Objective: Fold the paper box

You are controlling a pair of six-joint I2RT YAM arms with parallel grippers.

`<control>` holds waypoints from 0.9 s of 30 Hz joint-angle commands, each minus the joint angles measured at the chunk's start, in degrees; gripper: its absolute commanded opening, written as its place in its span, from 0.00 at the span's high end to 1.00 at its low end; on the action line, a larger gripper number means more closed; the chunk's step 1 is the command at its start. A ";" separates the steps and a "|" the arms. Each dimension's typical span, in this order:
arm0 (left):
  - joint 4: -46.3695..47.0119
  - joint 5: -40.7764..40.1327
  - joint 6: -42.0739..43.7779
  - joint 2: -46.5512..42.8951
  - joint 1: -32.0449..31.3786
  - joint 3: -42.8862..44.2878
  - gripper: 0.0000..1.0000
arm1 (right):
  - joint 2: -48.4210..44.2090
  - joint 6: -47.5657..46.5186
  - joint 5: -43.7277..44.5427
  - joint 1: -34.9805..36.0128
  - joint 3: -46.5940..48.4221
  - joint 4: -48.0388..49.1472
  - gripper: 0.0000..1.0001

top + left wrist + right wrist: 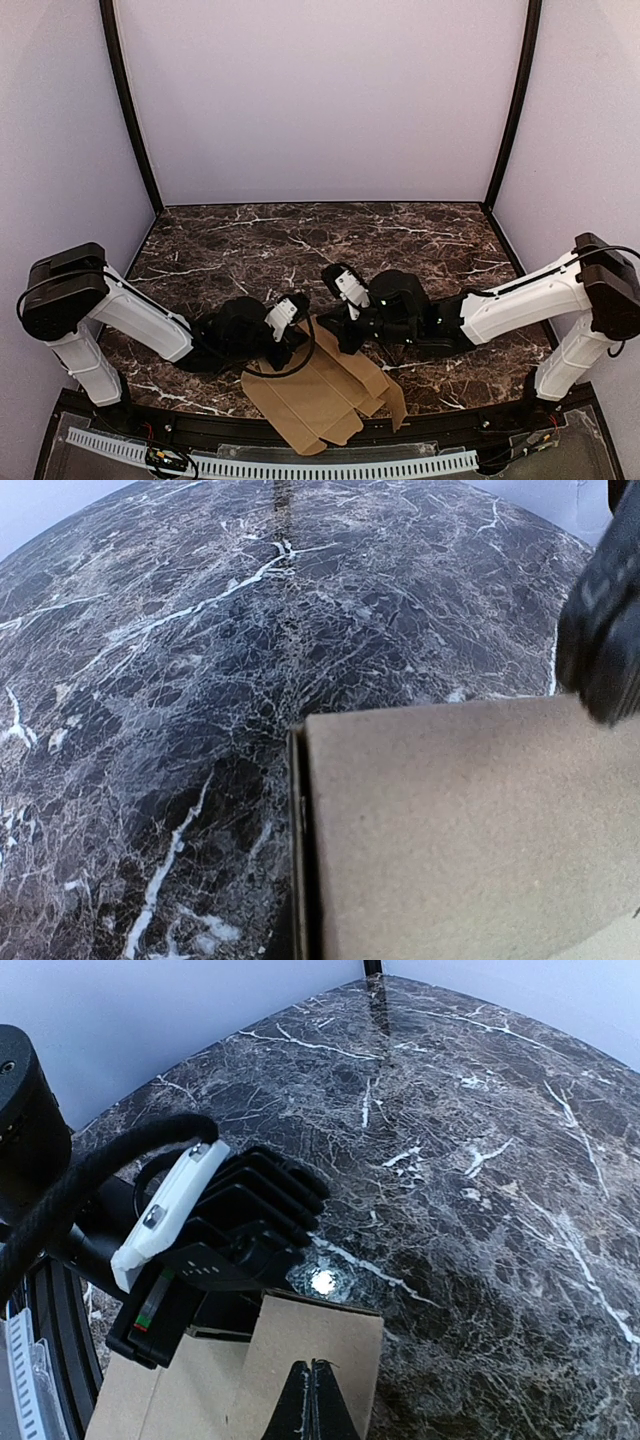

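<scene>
Two arms met in the lower middle of the top view, over the paper box (pixel 320 395), a tan sheet, partly folded, that lay on the counter (pixel 250 240) at its near edge. The right gripper (pixel 314 1400) was closed, with its fingers together against one panel. The left gripper (pixel 292 345) was closed too. Its fingers were hidden, and a tan panel filled the lower right of its wrist view. Whether either gripper pinched the cardboard could not be told.

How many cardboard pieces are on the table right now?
1: one partly folded tan paper box lies at the near edge of the table, about centre. Anything under it would be hidden.
</scene>
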 commanded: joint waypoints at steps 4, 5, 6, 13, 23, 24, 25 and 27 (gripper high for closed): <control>0.50 1.10 -1.84 1.81 -0.24 -0.60 0.99 | 6.30 3.45 -2.25 -0.84 3.49 7.60 1.00; 0.87 1.08 -2.06 1.83 -0.25 -0.67 0.99 | 6.97 3.58 -2.53 -0.89 3.56 8.25 1.00; 1.00 1.13 -2.11 1.96 -0.22 -0.73 0.99 | 7.62 3.63 -2.56 -0.89 3.70 8.66 1.00; 2.27 0.55 -2.55 2.42 -0.20 -1.14 0.98 | 12.45 4.69 -2.92 -1.02 4.06 9.26 1.00; 4.31 -2.76 -4.15 3.29 -0.24 -1.07 0.81 | 12.93 7.24 -3.09 -0.89 0.66 10.83 1.00; 4.98 -3.00 -4.43 3.41 -0.25 -1.04 0.80 | 12.86 7.31 -3.08 -0.89 0.60 10.76 1.00; 5.43 -3.45 -4.57 3.59 -0.27 -1.08 0.79 | 12.84 7.31 -3.09 -0.95 0.59 10.61 1.00; 6.93 -4.16 -5.10 3.76 -0.21 -1.21 0.77 | 12.83 7.36 -3.25 -0.92 0.59 10.50 1.00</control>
